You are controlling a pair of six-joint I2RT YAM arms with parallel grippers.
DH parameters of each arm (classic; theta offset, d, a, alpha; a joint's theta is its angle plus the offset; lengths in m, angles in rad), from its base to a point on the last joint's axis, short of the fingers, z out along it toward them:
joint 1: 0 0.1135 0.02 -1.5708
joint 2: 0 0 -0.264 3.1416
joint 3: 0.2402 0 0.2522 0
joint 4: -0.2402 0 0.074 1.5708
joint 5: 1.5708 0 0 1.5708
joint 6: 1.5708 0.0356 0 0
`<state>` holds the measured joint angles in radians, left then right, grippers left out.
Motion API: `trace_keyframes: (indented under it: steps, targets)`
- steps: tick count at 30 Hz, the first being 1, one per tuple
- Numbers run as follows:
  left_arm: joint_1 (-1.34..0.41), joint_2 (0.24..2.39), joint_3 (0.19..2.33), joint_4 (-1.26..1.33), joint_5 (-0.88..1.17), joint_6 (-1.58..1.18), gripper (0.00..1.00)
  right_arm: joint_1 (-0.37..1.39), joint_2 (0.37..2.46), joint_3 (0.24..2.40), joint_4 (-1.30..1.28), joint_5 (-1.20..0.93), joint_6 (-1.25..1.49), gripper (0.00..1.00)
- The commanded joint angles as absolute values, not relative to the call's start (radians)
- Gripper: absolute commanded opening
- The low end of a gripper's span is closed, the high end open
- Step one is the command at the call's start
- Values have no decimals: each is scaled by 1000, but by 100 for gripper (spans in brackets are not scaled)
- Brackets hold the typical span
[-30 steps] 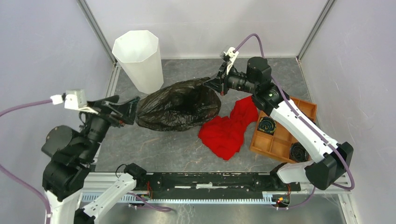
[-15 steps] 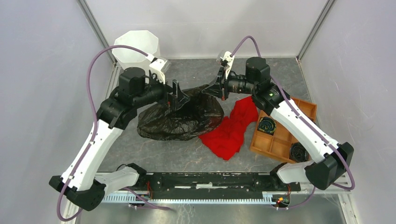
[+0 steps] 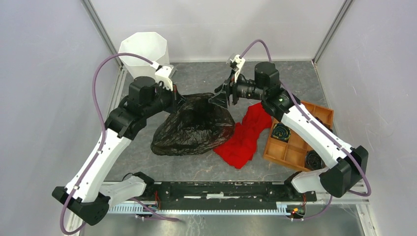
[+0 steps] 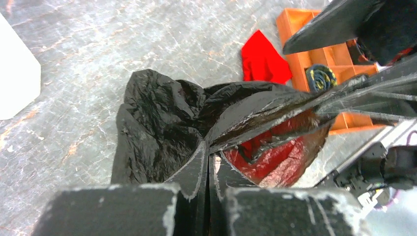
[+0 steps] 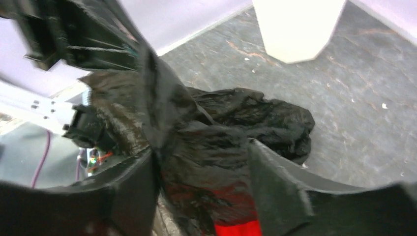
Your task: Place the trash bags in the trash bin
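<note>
Both claws [image 3: 180, 101] [image 3: 219, 97] half-buried in trash bag [image 3: 194, 129]

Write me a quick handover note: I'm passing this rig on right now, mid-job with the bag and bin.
Left gripper: shut on the black trash bag, pinching its film.
Right gripper: at the bag's far edge, jaws apart around bunched film; grip unconfirmed.
Bag: mostly lying on the table, top edge raised between the grippers, overlapping the red cloth.
White bin: upright in the far left corner, no bag in it.
Done: bag gripped. Left: lift it, carry it to the bin, drop it in; leave the cloth.
</note>
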<state>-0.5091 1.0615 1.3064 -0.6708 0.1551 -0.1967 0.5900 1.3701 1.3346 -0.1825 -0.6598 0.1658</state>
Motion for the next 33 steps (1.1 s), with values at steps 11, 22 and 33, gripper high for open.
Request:
trace_keyframes:
  steps: [11,22,33]
  targets:
    - [-507,1057,1232,-428,220,-433,2,651,1113,815,-61,-182,394,98]
    - [-507,1126,1271,-326,347,-525,2,681,1024,473,302,-114,577,98]
    - [-505,1057,1149,-389,22,-536,2,681,1155,462,454,-103,641,5]
